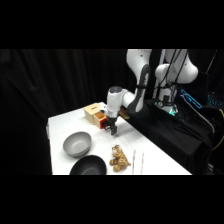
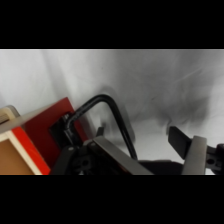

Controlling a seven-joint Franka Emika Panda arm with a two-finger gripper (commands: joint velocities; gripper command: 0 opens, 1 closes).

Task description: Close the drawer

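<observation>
— Black curtains hung behind everything, and the tabletop (image 1: 65, 122) was a flat white slab, matte and smooth. What stood largest on it?

— The white arm (image 1: 142, 80), glossy and rounded at its joints, reaching down from the upper right. Its jaws (image 1: 112, 130) sat low, just beside the front of the small tan wooden box (image 1: 93, 112).

— And the drawer?

— The drawer (image 1: 101, 120) was at the box's front, toward the far middle of the tabletop, its red face standing well out from the box. In the wrist view the red front (image 2: 47, 125) looked flat and smooth, with a pale wooden edge beside it and a curved black handle (image 2: 107, 117) arching over it.

— Were the jaws spread or pressed together?

— Spread, with the drawer's black handle between them: one dark finger (image 2: 187, 147) stood well apart at the right, the other side close against the drawer's front.

— What else lay there?

— A round grey bowl (image 1: 77, 143), smooth-walled, near the left edge; a black bowl (image 1: 88, 166) just nearer the camera; and a brown lumpy toy (image 1: 119, 159) beside it. Thin metal tongs (image 1: 138, 161) lay right of the toy.
</observation>
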